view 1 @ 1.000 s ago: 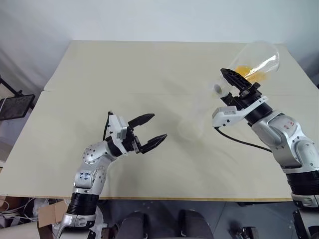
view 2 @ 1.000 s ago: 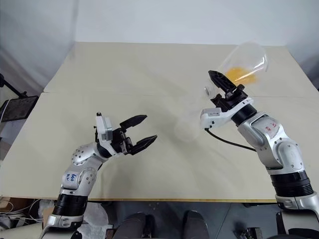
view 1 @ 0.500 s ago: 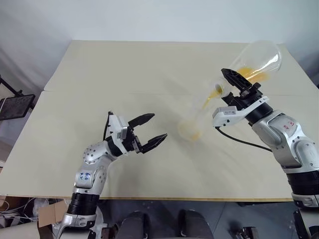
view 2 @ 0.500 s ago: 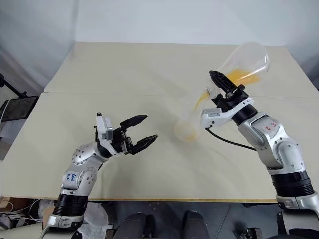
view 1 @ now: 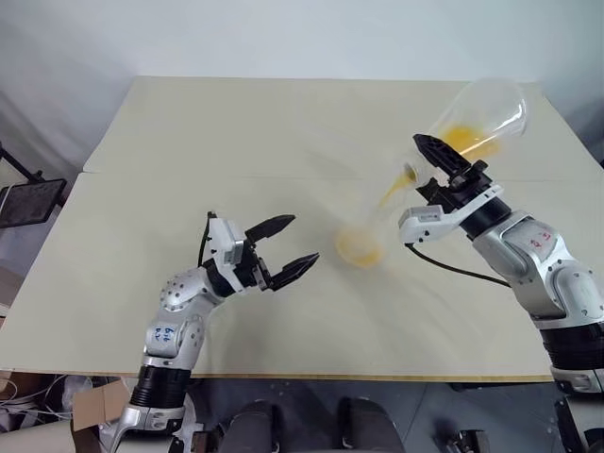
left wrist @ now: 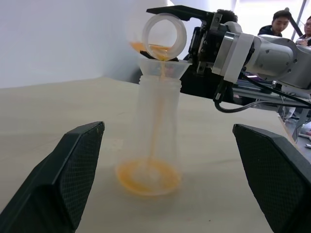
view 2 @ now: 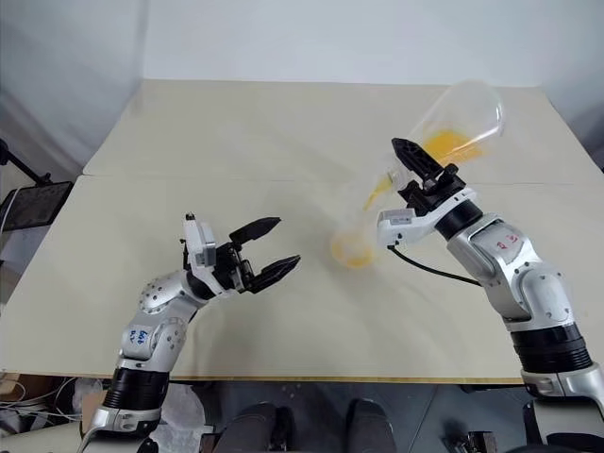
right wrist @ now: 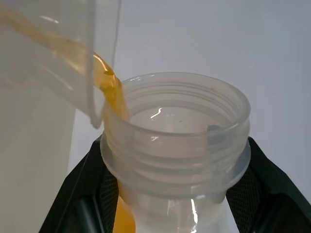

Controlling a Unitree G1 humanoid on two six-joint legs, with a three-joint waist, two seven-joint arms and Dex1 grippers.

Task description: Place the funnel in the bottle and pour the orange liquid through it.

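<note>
**A:** Item one, the bottle (left wrist: 158, 121)?

**B:** It stands upright on the table (view 1: 189, 142), between the two arms. The funnel (left wrist: 163, 68) sits in its mouth. The left wrist view makes that plain; from the head the funnel is too faint to pick out.

**A:** Item two, the orange liquid (left wrist: 148, 177)?

**B:** There are three lots. Some lies in the tilted clear container (view 1: 486, 109), a thin stream drops through the funnel, and a pool covers the bottle's base. The head views show the pool and part of the stream. The left wrist view shows the whole stream down the bottle.

**A:** Right gripper (view 1: 429, 156)?

**B:** It is clamped on the container's threaded neck. The right wrist view shows a black finger (right wrist: 77, 194) on each side of the neck, with orange running over the rim.

**A:** Left gripper (view 1: 302, 239)?

**B:** Its fingers are spread wide and hold nothing. It hangs over the table near the bottle without touching it.

**A:** Anything else?

**B:** People (left wrist: 274, 22) are in the background of the left wrist view.
</note>
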